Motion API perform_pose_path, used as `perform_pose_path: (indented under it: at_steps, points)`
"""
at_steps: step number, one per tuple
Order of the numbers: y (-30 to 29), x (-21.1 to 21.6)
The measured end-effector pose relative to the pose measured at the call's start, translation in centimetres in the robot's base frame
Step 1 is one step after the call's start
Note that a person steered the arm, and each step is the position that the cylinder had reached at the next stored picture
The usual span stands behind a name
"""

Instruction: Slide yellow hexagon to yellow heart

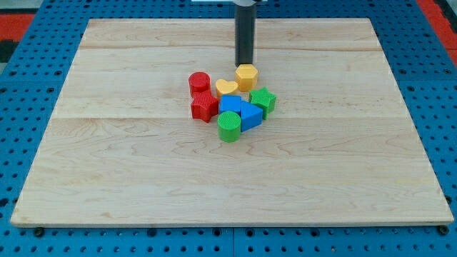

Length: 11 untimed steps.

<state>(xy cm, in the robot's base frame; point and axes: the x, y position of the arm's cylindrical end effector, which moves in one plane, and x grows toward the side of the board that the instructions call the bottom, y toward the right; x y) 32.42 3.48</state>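
The yellow hexagon (246, 76) sits just above the middle of the wooden board, touching the right side of the yellow heart (226, 88). My tip (245, 64) is the lower end of a dark upright rod and stands right behind the hexagon, at its top edge, touching or nearly touching it. Both yellow blocks lie at the top of a tight cluster of blocks.
In the cluster are a red cylinder (199, 82), a red star-like block (204, 106), a blue cube (230, 105), a blue triangle (250, 115), a green star-like block (263, 101) and a green cylinder (228, 128). The wooden board (107, 164) lies on a blue pegboard.
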Motion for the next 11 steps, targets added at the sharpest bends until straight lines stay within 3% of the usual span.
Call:
perform_pose_path:
  at_steps: [2,11]
  points:
    - [3.1,2.2]
    - [-3.2,0.5]
